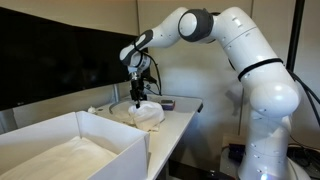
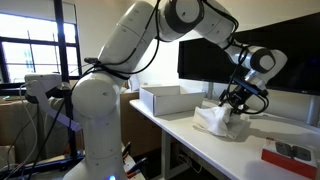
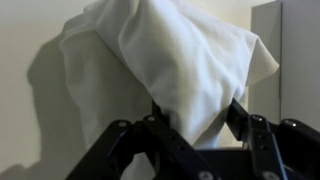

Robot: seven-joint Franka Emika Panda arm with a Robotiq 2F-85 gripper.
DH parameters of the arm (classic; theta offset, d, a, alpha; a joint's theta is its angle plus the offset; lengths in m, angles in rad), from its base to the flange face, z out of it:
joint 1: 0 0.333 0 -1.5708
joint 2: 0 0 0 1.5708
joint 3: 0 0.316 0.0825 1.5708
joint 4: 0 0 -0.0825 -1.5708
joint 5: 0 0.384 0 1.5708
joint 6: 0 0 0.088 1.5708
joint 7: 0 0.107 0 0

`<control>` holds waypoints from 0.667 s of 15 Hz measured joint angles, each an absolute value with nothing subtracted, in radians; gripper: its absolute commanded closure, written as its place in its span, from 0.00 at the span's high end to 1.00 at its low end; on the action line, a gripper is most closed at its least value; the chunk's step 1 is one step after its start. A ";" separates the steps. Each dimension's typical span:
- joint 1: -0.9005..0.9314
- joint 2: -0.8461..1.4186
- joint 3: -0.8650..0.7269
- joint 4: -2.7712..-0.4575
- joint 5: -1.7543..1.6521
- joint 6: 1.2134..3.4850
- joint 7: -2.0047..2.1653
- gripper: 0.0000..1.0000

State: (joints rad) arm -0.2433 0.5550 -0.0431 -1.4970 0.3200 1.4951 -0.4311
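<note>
At the left in an exterior view, a large white rectangular open-topped box (image 1: 75, 140) is standing on the long white table (image 1: 178, 120), and behind it a wide black screen (image 1: 60, 60) is filling the background. Toward the middle, a white crumpled cloth (image 1: 147, 114) is lying in a soft heap on the table, near the far end of the box but apart from it. The black two-finger gripper (image 1: 138, 96) is pointing down at a slant into the top of this heap. Just to the right of the cloth, a small flat dark object (image 1: 167, 103) is resting on the table; I cannot tell what it is. At the far right, the white jointed robot arm (image 1: 250, 70) is bending over the table from its base. In the wrist view, one black finger (image 3: 130, 140) is showing at the lower left, the cloth (image 3: 170, 60) is rising between the jaws in the middle, and the second finger (image 3: 245, 125) is lying against its fold at the lower right. The jaws are standing about halfway open, with the fabric gathered between them and touching both. Whether they are already pinching it firmly, I cannot tell.
</note>
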 measured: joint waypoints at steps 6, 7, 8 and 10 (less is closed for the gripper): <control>-0.248 0.526 -0.026 -1.498 0.367 1.495 -0.484 0.05; -0.247 0.515 -0.016 -1.499 0.381 1.495 -0.495 0.08; -0.246 0.504 -0.006 -1.499 0.394 1.495 -0.505 0.08; -0.242 0.484 0.017 -1.499 0.419 1.495 -0.515 0.08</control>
State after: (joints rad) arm -0.2422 0.4838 0.0170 -1.4987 0.4186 1.4950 -0.5151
